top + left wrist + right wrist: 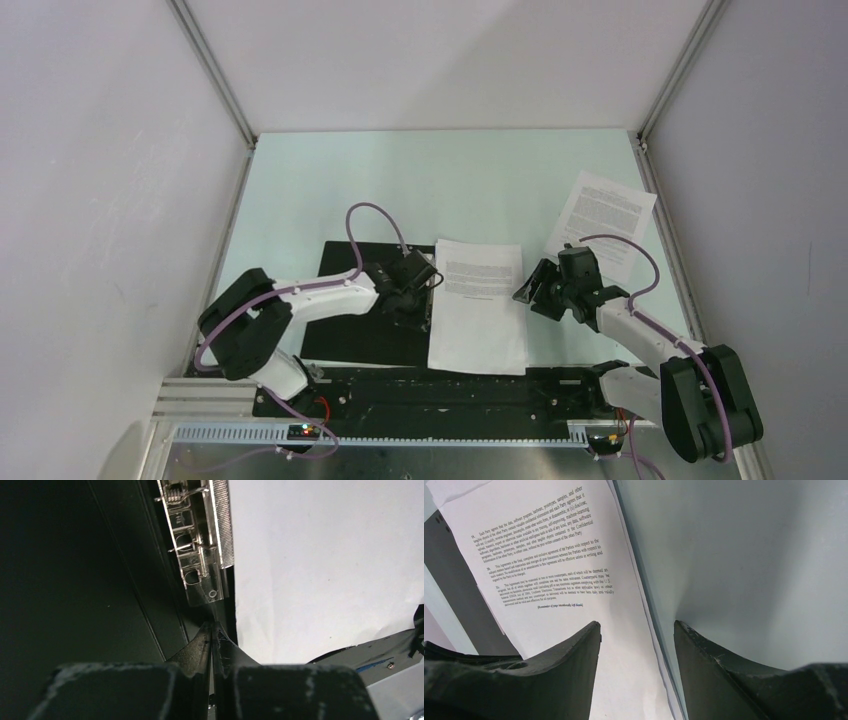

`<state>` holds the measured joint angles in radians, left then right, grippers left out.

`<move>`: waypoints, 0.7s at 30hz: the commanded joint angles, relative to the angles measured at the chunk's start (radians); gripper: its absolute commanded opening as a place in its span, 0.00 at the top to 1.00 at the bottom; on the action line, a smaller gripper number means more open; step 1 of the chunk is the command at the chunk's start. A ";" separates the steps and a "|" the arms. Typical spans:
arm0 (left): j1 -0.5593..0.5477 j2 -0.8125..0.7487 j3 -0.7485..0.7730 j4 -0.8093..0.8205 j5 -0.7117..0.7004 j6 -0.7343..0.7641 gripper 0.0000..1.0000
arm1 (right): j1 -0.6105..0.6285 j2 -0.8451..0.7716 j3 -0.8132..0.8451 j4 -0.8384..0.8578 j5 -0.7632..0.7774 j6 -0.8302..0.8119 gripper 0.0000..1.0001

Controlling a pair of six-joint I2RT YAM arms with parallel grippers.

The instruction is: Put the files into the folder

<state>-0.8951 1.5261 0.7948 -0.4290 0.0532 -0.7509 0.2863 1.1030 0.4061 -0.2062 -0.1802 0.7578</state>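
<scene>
I see a printed sheet (pixel 478 308) lying on the right half of the open folder (pixel 350 300), just right of its metal clip (pixel 200 545), while another printed sheet (pixel 605 225) lies well apart at the table's (pixel 450 190) far right edge. My left gripper (pixel 214 630) sits over the black spine just below the clip and beside the sheet's left edge, fingers pressed together with nothing visibly between them. My right gripper (pixel 636 630) is spread, straddling that sheet's right edge.
</scene>
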 commanded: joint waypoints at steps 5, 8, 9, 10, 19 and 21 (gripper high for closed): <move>-0.023 0.043 0.088 0.025 -0.021 0.011 0.95 | 0.000 -0.016 0.022 -0.040 0.040 -0.028 0.40; -0.027 0.051 0.091 0.024 -0.017 0.012 0.96 | 0.001 -0.019 0.022 -0.040 0.041 -0.027 0.40; -0.027 0.053 0.092 0.025 -0.017 0.012 0.96 | 0.002 -0.021 0.022 -0.041 0.042 -0.026 0.40; -0.027 0.054 0.092 0.025 -0.017 0.012 0.96 | 0.002 -0.021 0.022 -0.042 0.042 -0.026 0.40; -0.026 0.004 0.080 0.008 -0.041 0.017 0.95 | 0.007 0.003 0.022 -0.022 0.033 -0.030 0.40; -0.019 -0.033 0.075 -0.023 -0.078 0.019 0.94 | 0.009 0.015 0.023 -0.013 0.026 -0.032 0.40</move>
<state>-0.9146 1.5726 0.8585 -0.4274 0.0490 -0.7498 0.2890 1.0958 0.4061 -0.2184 -0.1726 0.7467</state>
